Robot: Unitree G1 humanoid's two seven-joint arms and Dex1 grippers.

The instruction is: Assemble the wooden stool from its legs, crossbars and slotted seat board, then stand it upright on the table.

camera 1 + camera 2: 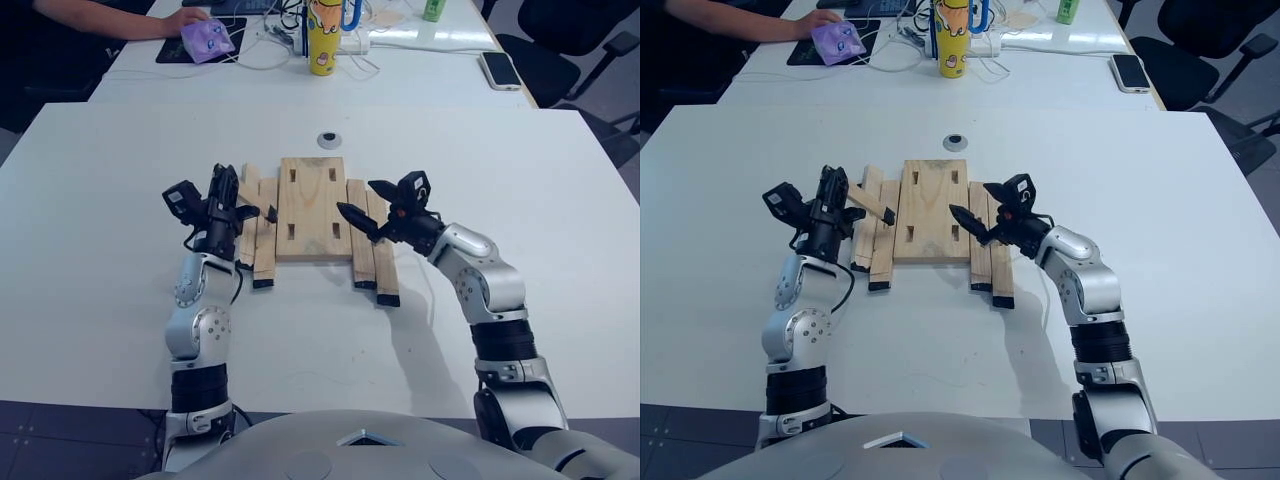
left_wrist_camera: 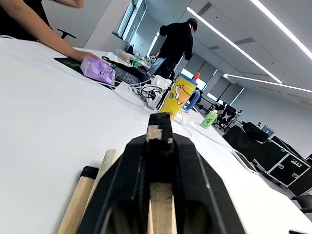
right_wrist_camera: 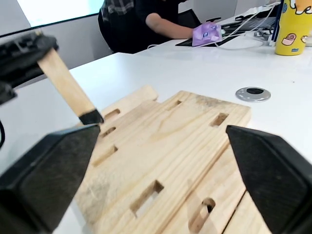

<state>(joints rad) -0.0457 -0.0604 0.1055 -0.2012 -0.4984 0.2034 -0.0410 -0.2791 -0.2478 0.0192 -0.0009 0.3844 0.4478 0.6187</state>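
Centre frame, the slotted seat board [image 1: 312, 205] lies flat on the table [image 1: 500, 180] between left-hand legs [image 1: 262, 245] and right-hand legs [image 1: 372, 255]; the left gripper [image 1: 224, 198] clamps a black-tipped wooden bar [image 1: 868, 205] (raised above the left-hand legs), and the right gripper [image 1: 362, 200] hangs with fingers spread over the board's right edge.

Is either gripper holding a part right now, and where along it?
The left gripper grips a short wooden bar by one black-tipped end, and the other black-tipped end sticks out free. The right gripper is open and holds nothing.
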